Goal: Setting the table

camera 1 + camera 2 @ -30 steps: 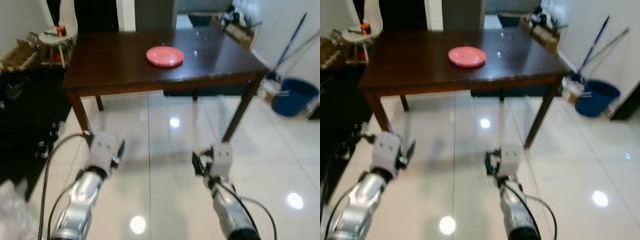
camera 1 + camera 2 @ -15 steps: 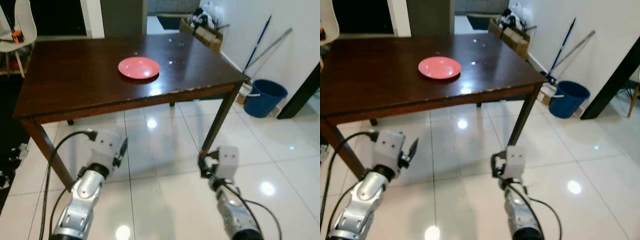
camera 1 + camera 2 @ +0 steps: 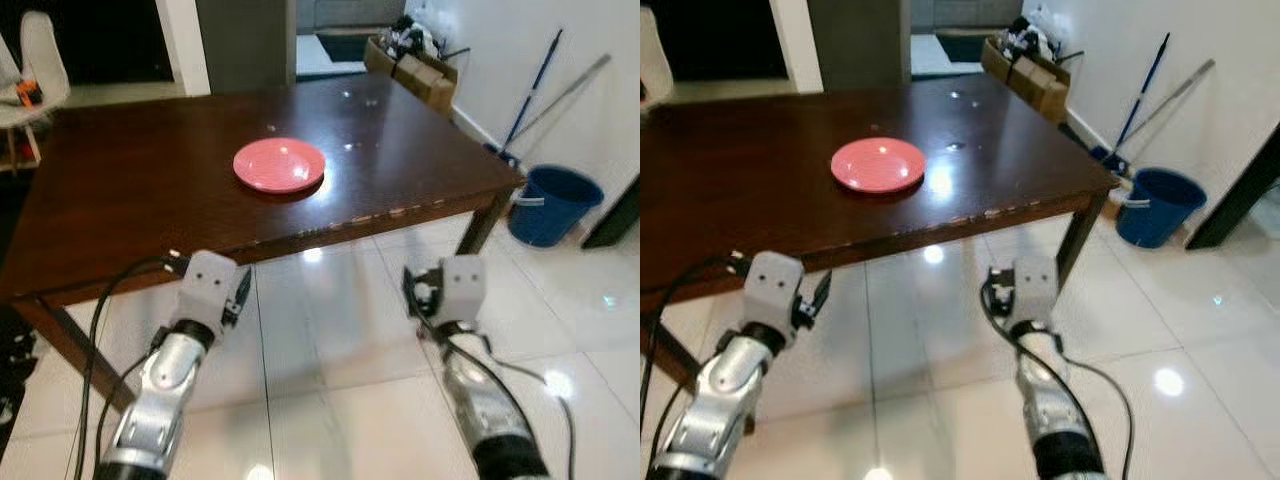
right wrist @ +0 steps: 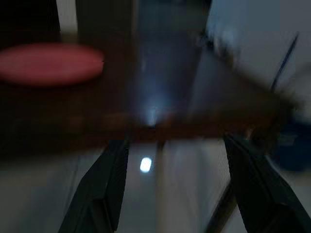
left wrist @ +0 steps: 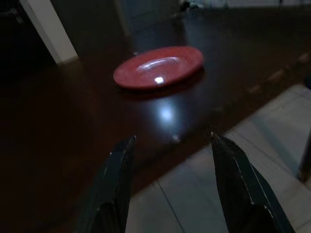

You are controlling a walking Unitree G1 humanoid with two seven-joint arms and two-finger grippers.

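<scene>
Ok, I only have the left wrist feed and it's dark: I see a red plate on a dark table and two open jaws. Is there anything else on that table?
Observer: No. In the head view the plate is the one thing on the table.
Operator: Where is the right arm?
Observer: The right gripper is held up over the floor, just short of the table's near edge, jaws open and holding nothing. The left gripper is alongside it.
Operator: Anything to avoid on the right?
Observer: A blue bucket stands on the floor past the table's right corner, with a mop leaning on the wall behind it.
</scene>
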